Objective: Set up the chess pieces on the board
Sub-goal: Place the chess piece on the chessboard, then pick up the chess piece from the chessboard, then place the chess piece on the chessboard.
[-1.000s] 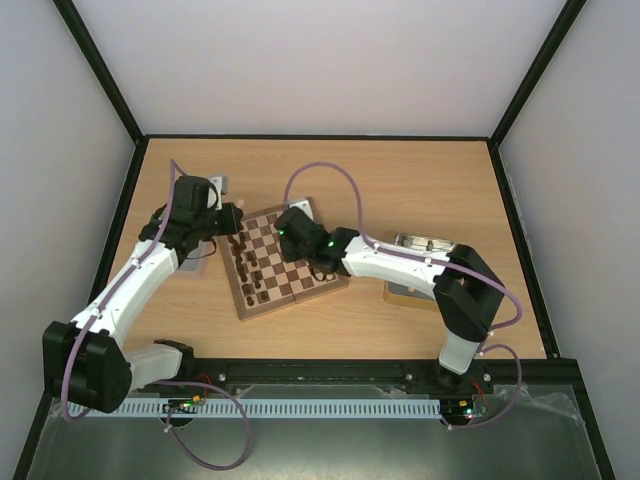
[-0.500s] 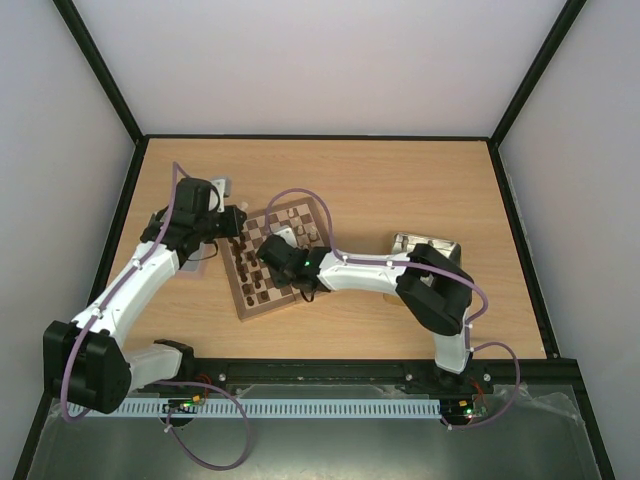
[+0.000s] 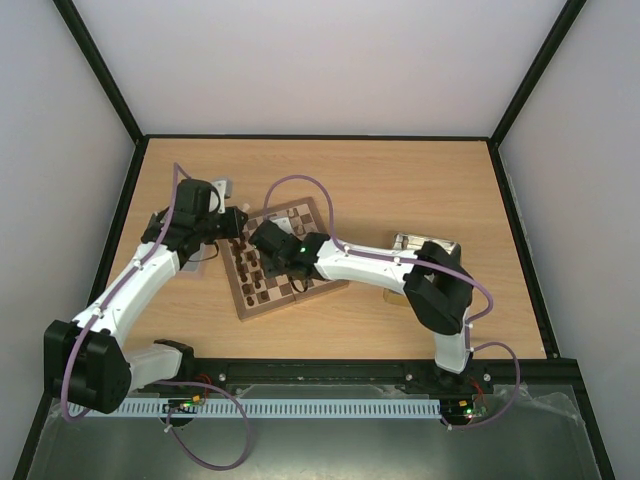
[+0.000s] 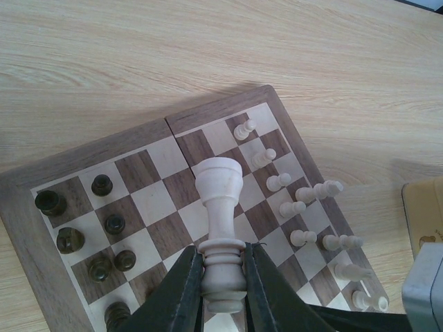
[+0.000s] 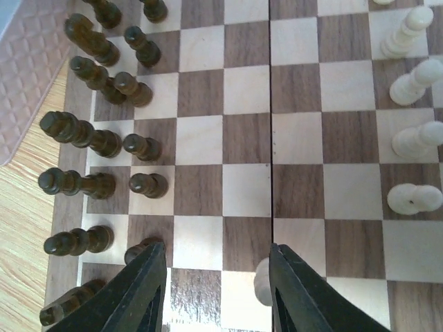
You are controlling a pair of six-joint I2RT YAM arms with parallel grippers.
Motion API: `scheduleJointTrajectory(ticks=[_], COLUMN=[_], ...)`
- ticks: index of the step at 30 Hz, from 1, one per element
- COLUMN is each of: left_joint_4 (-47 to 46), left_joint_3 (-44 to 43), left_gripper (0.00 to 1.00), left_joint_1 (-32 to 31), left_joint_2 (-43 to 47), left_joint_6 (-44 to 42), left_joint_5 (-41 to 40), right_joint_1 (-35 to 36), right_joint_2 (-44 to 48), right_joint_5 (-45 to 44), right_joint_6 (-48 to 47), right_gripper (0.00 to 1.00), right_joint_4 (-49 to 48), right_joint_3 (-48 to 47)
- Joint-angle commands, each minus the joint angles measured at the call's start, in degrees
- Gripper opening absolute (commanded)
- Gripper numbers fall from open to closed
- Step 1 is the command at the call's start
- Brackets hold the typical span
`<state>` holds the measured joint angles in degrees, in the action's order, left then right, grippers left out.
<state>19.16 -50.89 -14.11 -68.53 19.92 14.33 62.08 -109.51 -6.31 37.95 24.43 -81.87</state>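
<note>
The chessboard (image 3: 306,214) lies left of the table's centre, turned slightly. My left gripper (image 3: 233,221) hovers over its left edge, shut on a tall cream chess piece (image 4: 220,200) held by its base, head pointing away. In the left wrist view the gripper (image 4: 221,254) is above the board (image 4: 156,155), with dark pieces (image 4: 104,228) to the left and cream pieces (image 4: 304,207) to the right. My right gripper (image 3: 262,240) is low over the board's middle, open and empty (image 5: 216,273). It sees dark pieces (image 5: 90,138) on the left, cream pieces (image 5: 415,83) on the right and one cream piece (image 5: 261,280) beside its right finger.
A shiny metal tin (image 3: 425,245) on a tan base stands right of the board, under the right arm. A grey tin (image 3: 217,186) sits at the far left by the left wrist; its textured side shows in the right wrist view (image 5: 28,69).
My right gripper has swept from the board's far right part down and to the left over its middle. The left gripper has stayed almost still with the cream piece.
</note>
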Motion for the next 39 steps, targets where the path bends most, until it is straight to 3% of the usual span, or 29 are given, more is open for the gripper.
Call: scheduleJointTrajectory(ticks=[1,9,14,19,22,32,39], left_joint_4=[-0.83,-1.02,-1.02,-1.12,-1.24,-1.47,-2.08], left_joint_3=[0.84,1.15,1.19,1.13,1.06,1.04,1.22], left_gripper=[0.02,0.02,0.02,0.02,0.02,0.02,0.02], left_joint_1=[0.05,0.06,0.09,0.08,0.06,0.07,-0.03], left_joint_2=[0.99,1.25,1.21,1.05,1.09,1.04,0.86], left_joint_6=[0.02,0.2,0.12,0.08,0.07,0.04,-0.82], left_joint_5=[-0.17,-0.29,-0.05,0.21,0.39,0.64,3.6], right_joint_1=[-1.32,-1.31,-1.3,-1.33,-1.39,-9.6,-18.17], right_joint_2=[-0.4,-2.63,-4.26,-4.87,-3.46,0.86,-2.81], right_joint_5=[1.63,1.14,2.26,0.3,-3.33,-6.25,0.06], right_joint_6=[4.95,3.64,2.94,2.99,3.51,-0.21,-4.56], right_gripper=[0.4,0.39,0.33,0.12,0.08,0.07,0.07], right_joint_4=[7.75,10.33,9.98,10.08,10.25,9.77,10.12], right_joint_3=[-1.91,-2.66,-3.4,-4.49,-5.33,-8.55,-11.23])
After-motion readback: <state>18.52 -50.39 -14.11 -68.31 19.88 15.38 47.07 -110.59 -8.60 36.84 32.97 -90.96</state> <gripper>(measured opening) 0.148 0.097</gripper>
